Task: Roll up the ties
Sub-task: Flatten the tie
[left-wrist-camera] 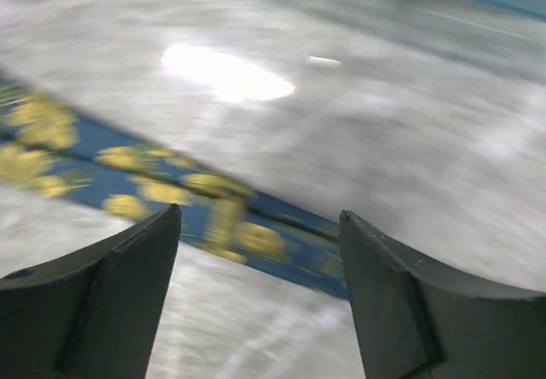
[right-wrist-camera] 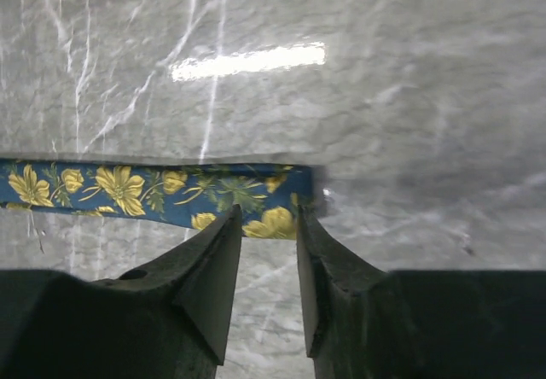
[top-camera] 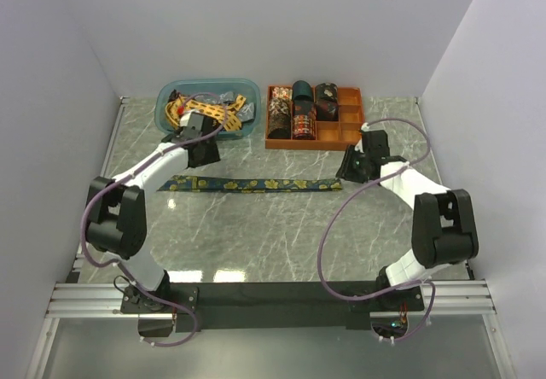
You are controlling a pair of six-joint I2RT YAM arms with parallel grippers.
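Fingers of the right gripper (right-wrist-camera: 267, 217) stand a narrow gap apart, parted with nothing pinched between them, right at the end of a long navy-blue fabric necktie with yellow flowers and green leaves (right-wrist-camera: 128, 189). The necktie lies flat and straight on the grey-green marble-patterned tabletop (top-camera: 281, 234), stretched crosswise between the two arms.

Over its other stretch hangs the left gripper (left-wrist-camera: 260, 217), its jaws spread wide and empty. That wrist view is blurred, but the blue-and-yellow band shows passing under the gap.

Farther back, on the left, sits a translucent blue plastic tub (top-camera: 164, 114) holding a tangle of loose ties (top-camera: 213, 110) — one yellow with a dark lattice. Just beside it on the right is an orange compartmented tray (top-camera: 350, 131) with several rolled ties (top-camera: 303, 110) standing in its cells.
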